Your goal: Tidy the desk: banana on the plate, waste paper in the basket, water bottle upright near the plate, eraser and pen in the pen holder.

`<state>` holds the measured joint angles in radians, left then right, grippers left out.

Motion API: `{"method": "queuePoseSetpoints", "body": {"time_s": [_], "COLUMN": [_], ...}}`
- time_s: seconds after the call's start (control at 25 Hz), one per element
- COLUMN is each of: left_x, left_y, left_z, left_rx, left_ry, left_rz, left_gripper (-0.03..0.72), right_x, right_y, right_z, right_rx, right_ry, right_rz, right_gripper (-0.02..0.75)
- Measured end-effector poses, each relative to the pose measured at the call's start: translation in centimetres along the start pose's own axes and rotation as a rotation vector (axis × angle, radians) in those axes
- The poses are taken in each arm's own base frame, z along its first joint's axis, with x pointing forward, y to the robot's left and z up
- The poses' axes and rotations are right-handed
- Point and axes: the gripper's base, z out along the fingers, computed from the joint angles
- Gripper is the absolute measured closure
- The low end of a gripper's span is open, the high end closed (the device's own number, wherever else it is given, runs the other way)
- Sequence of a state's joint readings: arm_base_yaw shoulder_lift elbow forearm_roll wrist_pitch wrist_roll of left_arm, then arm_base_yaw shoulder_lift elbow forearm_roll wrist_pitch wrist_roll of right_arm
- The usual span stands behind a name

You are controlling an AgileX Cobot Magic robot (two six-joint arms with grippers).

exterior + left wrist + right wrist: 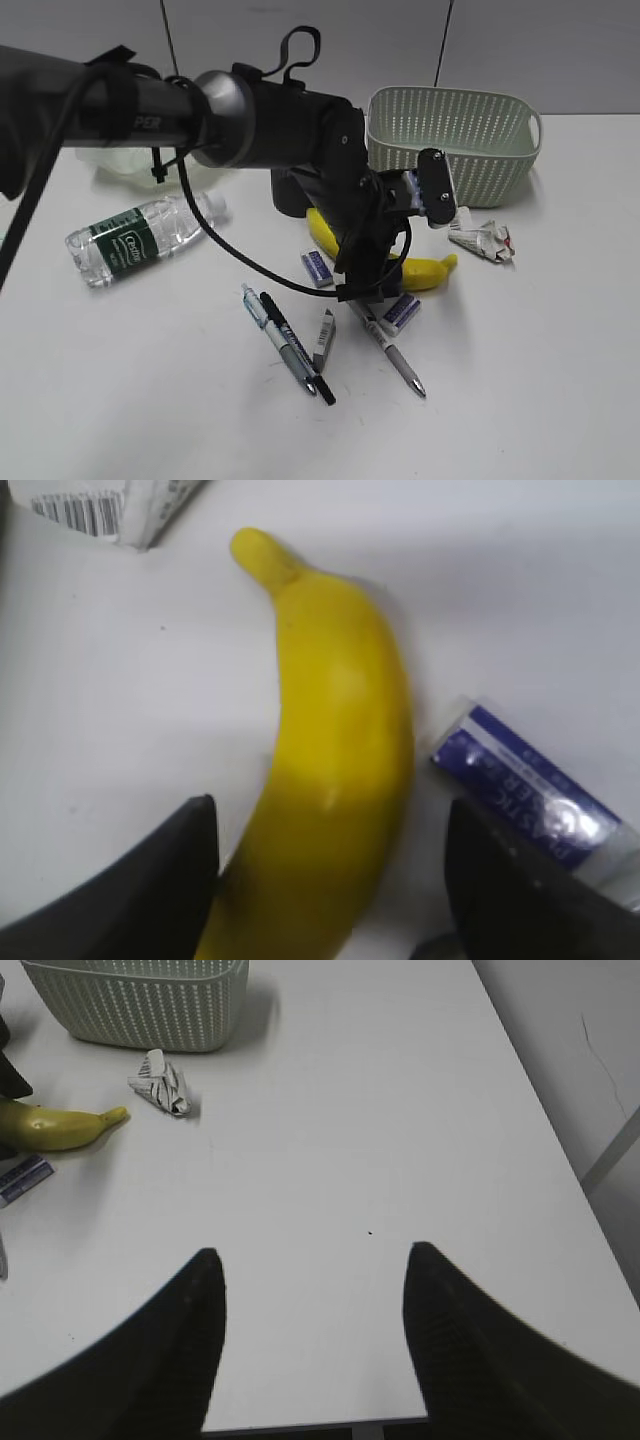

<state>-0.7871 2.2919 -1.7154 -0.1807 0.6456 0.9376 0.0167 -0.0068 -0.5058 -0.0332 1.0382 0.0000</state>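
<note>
The yellow banana [340,730] lies on the white desk [520,380] between the fingers of my left gripper [330,810]. The gripper is open; its left finger touches the peel and its right finger stands apart. A blue eraser [530,785] lies beside the right finger, and another eraser [317,267] lies left of the arm. Two pens [290,350] and a third pen [392,352] lie in front. The waste paper [483,240] sits before the green basket [455,135]. The water bottle [140,240] lies on its side near the plate [115,168]. The pen holder [287,195] is mostly hidden by the arm. My right gripper [310,1260] is open over bare desk.
My left arm [250,115] stretches across the middle of the exterior view and covers part of the banana. A small grey-white object [323,338] lies among the pens. The desk's right edge [560,1140] and front edge run close to my right gripper.
</note>
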Motion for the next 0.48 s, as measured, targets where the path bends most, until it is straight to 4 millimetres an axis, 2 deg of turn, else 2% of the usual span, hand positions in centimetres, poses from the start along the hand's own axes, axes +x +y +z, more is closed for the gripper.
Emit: {"method": "queuePoseSetpoints", "body": {"time_s": [0.08, 0.16, 0.2, 0.48], "left_x": [0.2, 0.3, 0.2, -1.8], "left_y": [-0.1, -0.2, -0.1, 1.1], "left_z": [0.5, 0.7, 0.7, -1.1], "left_rx": [0.006, 0.011, 0.011, -0.023], "left_ry": [0.006, 0.011, 0.011, -0.037], "left_rz": [-0.002, -0.003, -0.002, 0.009], "left_gripper": [0.194, 0.285, 0.358, 0.351], "right_x": [0.0, 0.0, 0.0, 0.0], "right_y": [0.0, 0.0, 0.0, 0.0], "right_z": [0.0, 0.0, 0.0, 0.0], "right_rx": [0.000, 0.000, 0.000, 0.000], "right_ry": [0.000, 0.000, 0.000, 0.000], "right_rz": [0.000, 0.000, 0.000, 0.000], "right_gripper": [0.283, 0.283, 0.283, 0.283]}}
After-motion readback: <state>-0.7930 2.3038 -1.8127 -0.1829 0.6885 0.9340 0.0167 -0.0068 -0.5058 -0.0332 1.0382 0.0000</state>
